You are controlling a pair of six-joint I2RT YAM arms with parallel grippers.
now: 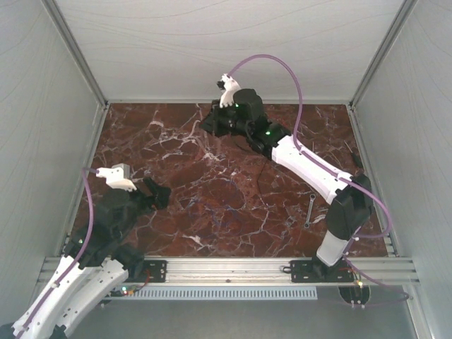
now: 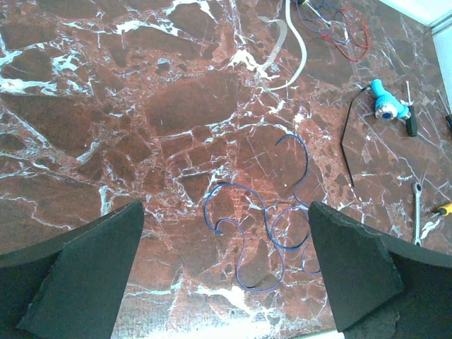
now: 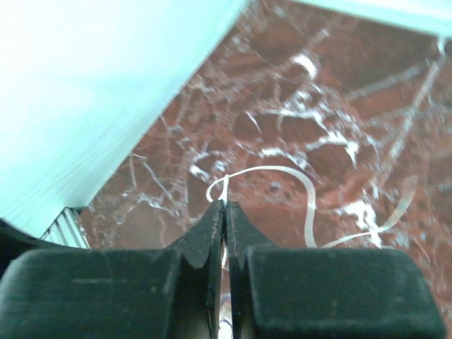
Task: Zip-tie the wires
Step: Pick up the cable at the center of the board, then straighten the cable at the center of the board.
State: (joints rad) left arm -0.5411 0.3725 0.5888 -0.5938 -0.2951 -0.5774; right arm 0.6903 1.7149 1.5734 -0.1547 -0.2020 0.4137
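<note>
**Wires (image 2: 337,30) unbound, tie pinched at the far end**

Wires in red and purple lie in a small tangle on the far part of the marble table (image 1: 212,212), just beside a curling white zip tie (image 3: 310,212). The right gripper (image 3: 224,206) is stretched out there, its fingers pressed together on one end of that tie. The rest of the strip trails loose over the stone. Nothing is looped round the tangle yet, so I'd put the job at its opening step: tie picked up, bundling not begun.

The left gripper (image 2: 226,212) hangs at the near left with fingers spread wide, holding nothing. A loose blue wire (image 2: 261,236) squiggles on the table beneath it. A blue-handled tool (image 2: 387,102) and a wrench (image 2: 418,212) lie off to the right.

Next, I reckon, the tie must pass under and round the tangle. The left gripper will likely have to come across to steady the wires or catch the tail for threading.
</note>
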